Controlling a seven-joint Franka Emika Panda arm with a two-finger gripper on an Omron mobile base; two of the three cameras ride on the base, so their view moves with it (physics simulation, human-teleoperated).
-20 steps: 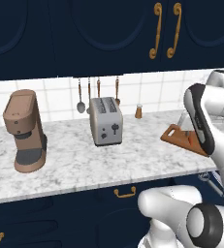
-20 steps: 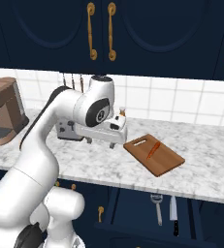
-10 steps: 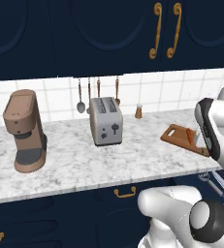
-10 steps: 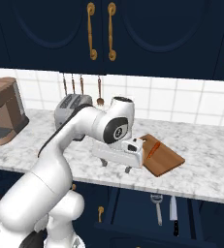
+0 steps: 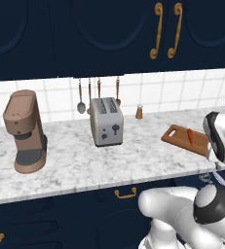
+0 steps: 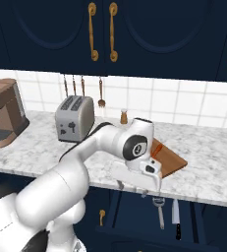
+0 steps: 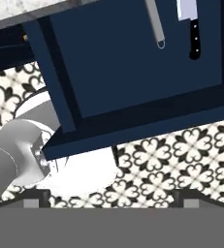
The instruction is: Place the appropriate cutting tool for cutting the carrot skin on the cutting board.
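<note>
On the marble counter the cutting board lies at the right end, the carrot resting on top of it. Left of it stand a toaster and a brown coffee machine, well apart, with a small shaker by the tiled wall. Utensils hang above the toaster. The arm reaches down past the counter edge, gripper low in front of the board, over an open drawer. Inside the drawer lie a black-handled knife and a metal-handled tool, probably a peeler. Fingertips sit far apart at the frame bottom, so the pincer is wide, holding nothing.
</note>
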